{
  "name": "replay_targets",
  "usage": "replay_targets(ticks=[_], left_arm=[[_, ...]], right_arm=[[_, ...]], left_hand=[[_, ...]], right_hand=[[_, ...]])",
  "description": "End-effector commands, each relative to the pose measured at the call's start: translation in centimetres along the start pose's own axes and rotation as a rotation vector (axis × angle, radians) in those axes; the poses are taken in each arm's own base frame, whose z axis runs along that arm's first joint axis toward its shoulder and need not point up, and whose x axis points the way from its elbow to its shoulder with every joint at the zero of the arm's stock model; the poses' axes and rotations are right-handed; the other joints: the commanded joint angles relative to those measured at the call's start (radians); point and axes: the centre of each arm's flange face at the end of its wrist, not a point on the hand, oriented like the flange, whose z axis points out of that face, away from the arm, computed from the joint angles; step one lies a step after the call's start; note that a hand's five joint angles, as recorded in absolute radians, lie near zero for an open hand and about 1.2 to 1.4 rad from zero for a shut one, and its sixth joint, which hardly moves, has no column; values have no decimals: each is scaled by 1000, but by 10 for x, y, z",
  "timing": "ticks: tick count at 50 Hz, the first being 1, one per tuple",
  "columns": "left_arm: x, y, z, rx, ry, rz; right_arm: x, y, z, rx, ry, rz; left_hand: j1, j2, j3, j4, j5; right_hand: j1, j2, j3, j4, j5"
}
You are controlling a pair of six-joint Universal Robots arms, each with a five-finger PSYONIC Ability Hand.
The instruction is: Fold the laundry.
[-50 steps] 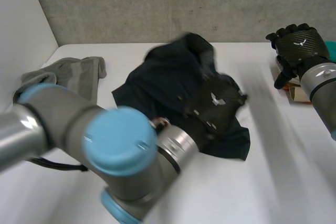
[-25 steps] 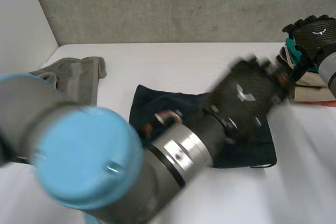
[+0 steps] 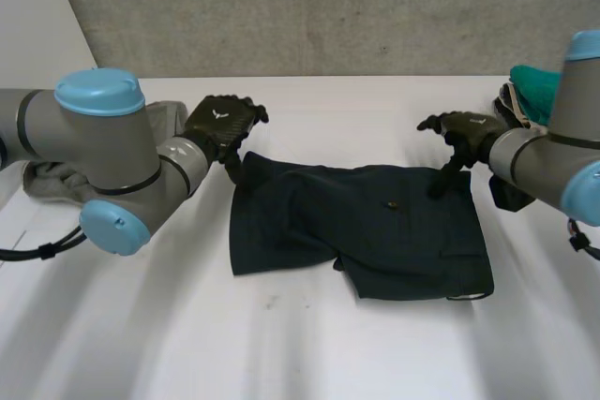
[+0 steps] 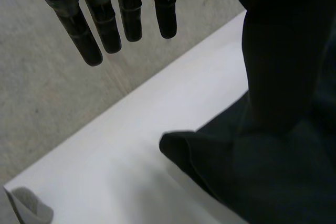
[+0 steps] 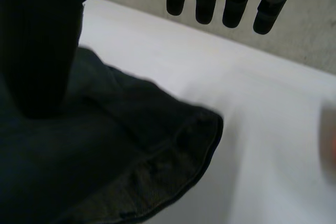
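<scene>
Left hand (image 3: 220,124) and right hand (image 3: 466,130) spread wide: your dark shorts (image 3: 375,231) look limp and light, best pinched at their far corners.

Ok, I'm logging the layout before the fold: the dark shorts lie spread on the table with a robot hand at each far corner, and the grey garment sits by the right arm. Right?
Not quite. The grey garment sits by the left arm, not the right, as the head view shows. The rest holds: the dark shorts lie spread out, with the left robot hand and the right robot hand at the far corners.
</scene>
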Motion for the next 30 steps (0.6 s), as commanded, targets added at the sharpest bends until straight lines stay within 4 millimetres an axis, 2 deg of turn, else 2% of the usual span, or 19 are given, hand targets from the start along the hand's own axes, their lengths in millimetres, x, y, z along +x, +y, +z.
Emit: replay_targets(ticks=[1, 4, 5, 7, 8, 12, 13, 16, 17, 23, 30], left_arm=[[3, 8, -3, -23, 7, -5], [5, 8, -4, -22, 10, -4], [5, 8, -4, -24, 10, -4], [5, 7, -4, -21, 9, -4], [4, 6, -4, -18, 8, -5], [3, -2, -3, 10, 3, 1], [2, -4, -2, 20, 0, 4], [2, -14, 1, 67, -7, 13], [1, -16, 2, 80, -10, 16], [-4, -24, 12, 152, -29, 7], [5, -9, 21, 139, 15, -26]], right_arm=[[5, 23, 35, -81, 8, 7], [5, 31, 41, -110, -1, 9], [4, 31, 41, -111, -7, 5], [4, 28, 39, -105, -11, -9], [3, 24, 38, -97, -15, -20], [-8, -13, 7, -6, -33, -138], [-18, -27, -10, 39, -63, -199], [-36, -43, -35, 133, -114, -317], [-46, -52, -52, 201, -136, -390], [-65, -61, -99, 329, -168, -525], [-97, -63, -154, 405, -262, -576]], left_hand=[[-5, 6, 0, 10, 19], [-8, 3, -3, 7, 16], [-8, 3, -3, 7, 16], [-11, 1, -6, 5, 13], [-16, -5, -12, -1, 7], [-66, -55, -62, -51, -43], [-75, -64, -71, -60, -52], [-90, -79, -86, -75, -66], [-96, -85, -91, -81, -72], [-122, -111, -118, -107, -99], [-140, -129, -136, -125, -116]], right_hand=[[216, 231, 233, 232, 221], [497, 513, 514, 513, 503], [771, 787, 789, 787, 777], [1122, 1137, 1139, 1138, 1127], [1157, 1173, 1175, 1173, 1163], [1158, 1173, 1175, 1174, 1163], [1158, 1173, 1175, 1174, 1163], [1158, 1173, 1175, 1174, 1163], [1158, 1173, 1175, 1174, 1163], [1158, 1173, 1175, 1174, 1163], [1158, 1173, 1175, 1174, 1163]])
